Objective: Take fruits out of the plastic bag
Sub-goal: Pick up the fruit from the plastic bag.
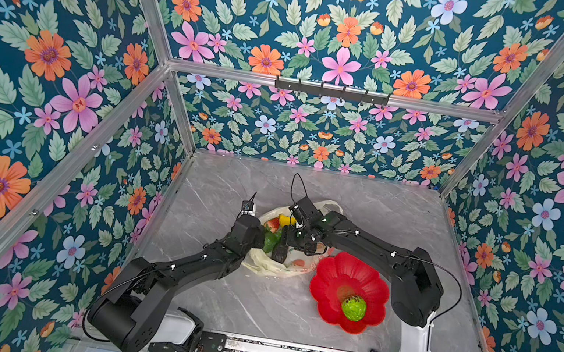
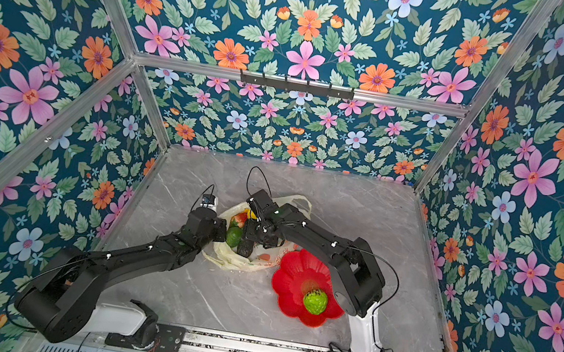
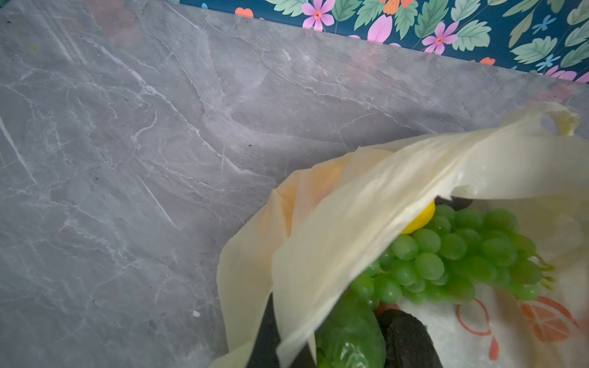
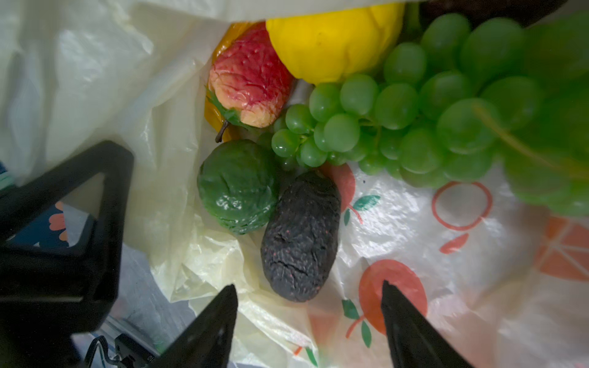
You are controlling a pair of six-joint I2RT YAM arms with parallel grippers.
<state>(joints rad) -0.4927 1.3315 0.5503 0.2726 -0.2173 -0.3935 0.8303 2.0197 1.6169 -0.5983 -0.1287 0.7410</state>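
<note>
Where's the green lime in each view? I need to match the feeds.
Both top views: green lime in the plastic bag mouth, beside the dark avocado.
Left wrist: green lime next to the grape bunch, under the bag's flap.
Right wrist: green lime touching the dark avocado.
Shared landmark: the plastic bag.

- No text, label, brand, number or sign can be read in any of the views.
- On the plastic bag (image 4: 414,223), only orange-red fruit prints (image 4: 401,277) with small green leaves are seen; no lettering can be made out among them.
</note>
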